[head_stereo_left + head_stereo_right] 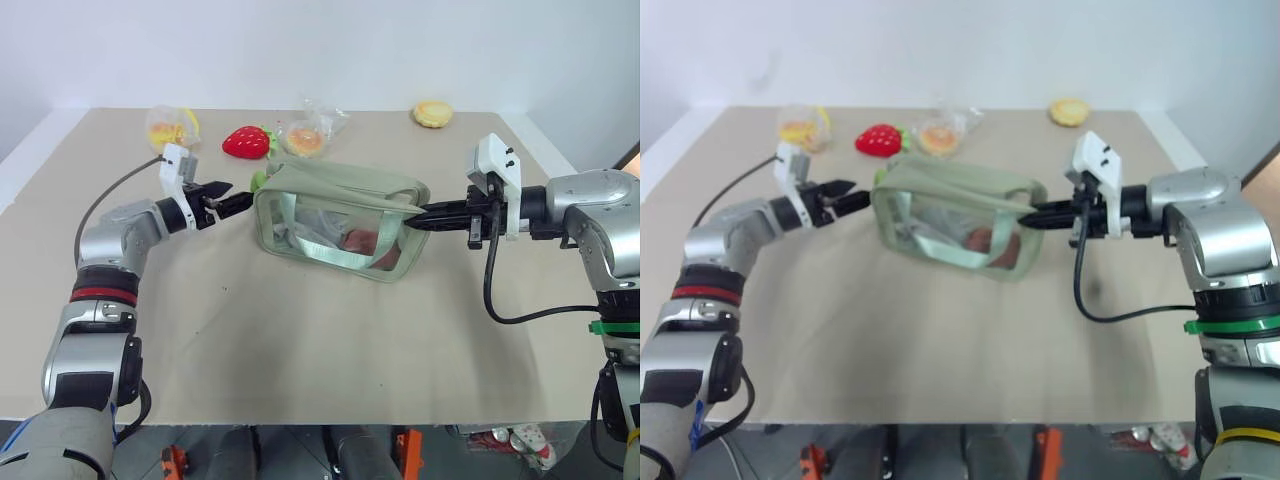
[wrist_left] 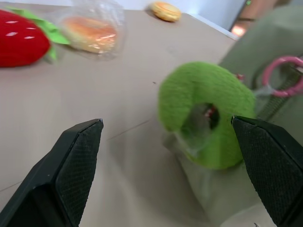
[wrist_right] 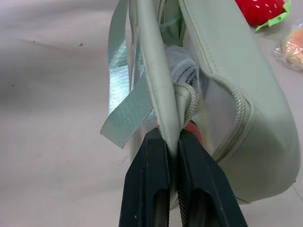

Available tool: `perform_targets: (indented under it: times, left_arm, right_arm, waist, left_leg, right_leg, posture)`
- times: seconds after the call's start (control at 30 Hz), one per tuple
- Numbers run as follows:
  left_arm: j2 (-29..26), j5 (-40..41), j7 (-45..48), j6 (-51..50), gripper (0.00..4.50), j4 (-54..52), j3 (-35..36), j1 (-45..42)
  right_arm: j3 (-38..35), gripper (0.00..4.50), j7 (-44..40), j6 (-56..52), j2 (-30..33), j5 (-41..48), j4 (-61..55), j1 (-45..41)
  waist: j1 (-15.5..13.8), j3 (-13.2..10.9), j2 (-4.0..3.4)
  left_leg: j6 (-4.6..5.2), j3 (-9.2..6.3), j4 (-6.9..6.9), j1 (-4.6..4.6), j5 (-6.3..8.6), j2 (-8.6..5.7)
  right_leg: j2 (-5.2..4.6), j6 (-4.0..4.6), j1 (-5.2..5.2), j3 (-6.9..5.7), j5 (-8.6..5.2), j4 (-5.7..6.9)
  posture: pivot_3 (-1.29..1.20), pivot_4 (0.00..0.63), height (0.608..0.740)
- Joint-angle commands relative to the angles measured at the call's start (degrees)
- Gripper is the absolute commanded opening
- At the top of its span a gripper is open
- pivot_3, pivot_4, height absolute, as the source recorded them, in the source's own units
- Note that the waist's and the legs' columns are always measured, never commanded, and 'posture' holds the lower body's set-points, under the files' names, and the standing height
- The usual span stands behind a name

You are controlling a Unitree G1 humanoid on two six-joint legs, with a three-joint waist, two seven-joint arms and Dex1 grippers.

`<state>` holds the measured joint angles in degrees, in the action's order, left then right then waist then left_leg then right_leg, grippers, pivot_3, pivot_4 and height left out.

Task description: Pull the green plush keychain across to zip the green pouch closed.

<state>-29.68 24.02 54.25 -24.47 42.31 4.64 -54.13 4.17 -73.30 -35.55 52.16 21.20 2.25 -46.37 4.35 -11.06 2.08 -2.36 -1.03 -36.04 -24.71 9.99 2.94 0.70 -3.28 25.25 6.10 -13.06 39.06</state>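
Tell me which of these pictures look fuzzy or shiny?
Left wrist view: the green plush keychain and red plush strawberry are soft and out of focus, while the left gripper fingers look sharper. Right wrist view: the green pouch is crisp, its strap glinting. Left eye view: even light, faint shadows on the table.
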Motion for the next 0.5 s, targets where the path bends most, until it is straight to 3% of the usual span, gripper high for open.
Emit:
perform_targets:
  times: [0.03,0.27,0.4,0.5]
  left_arm:
    - [0.65,-1.91,1.07,2.92,4.5,2.96,0.27,-3.14]
    - [2.95,-5.06,0.34,6.74,4.5,9.12,0.73,-6.86]
    - [3.91,-5.89,-0.2,8.41,3.43,11.39,1.3,-8.57]
    - [4.35,-6.24,-0.68,9.29,2.28,12.4,1.59,-9.44]
  right_arm:
    - [-3.33,0.04,0.61,-0.28,1.32,1.37,-2.6,-0.43]
    - [-3.51,0.04,1.19,-0.45,1.11,1.79,-2.75,-0.38]
    - [-3.39,0.0,1.41,-0.31,0.85,1.93,-2.71,-0.41]
    - [-3.17,0.0,1.69,-0.07,0.55,1.99,-2.63,-0.36]
  waist:
    - [-0.02,0.0,0.0]
    - [-0.05,0.0,0.0]
    - [0.01,0.0,0.0]
    - [0.0,0.0,0.0]
  left_leg:
    - [0.0,-0.01,-0.02,-0.01,0.0,-0.01]
    - [0.0,-0.03,-0.06,-0.05,0.0,-0.03]
    - [0.0,-0.04,-0.07,-0.06,0.0,-0.04]
    - [0.0,-0.05,-0.06,-0.05,0.0,-0.04]
  right_leg:
    - [0.0,-0.01,0.0,-0.01,0.0,0.0]
    - [-0.01,-0.04,0.0,-0.02,0.01,0.0]
    - [-0.02,-0.05,0.0,-0.01,0.01,0.0]
    - [-0.01,-0.05,0.0,-0.02,0.01,0.0]
  posture:
    - [0.0,0.15,0.74]
    - [0.0,0.15,0.74]
    - [0.0,0.15,0.74]
    - [0.0,0.15,0.74]
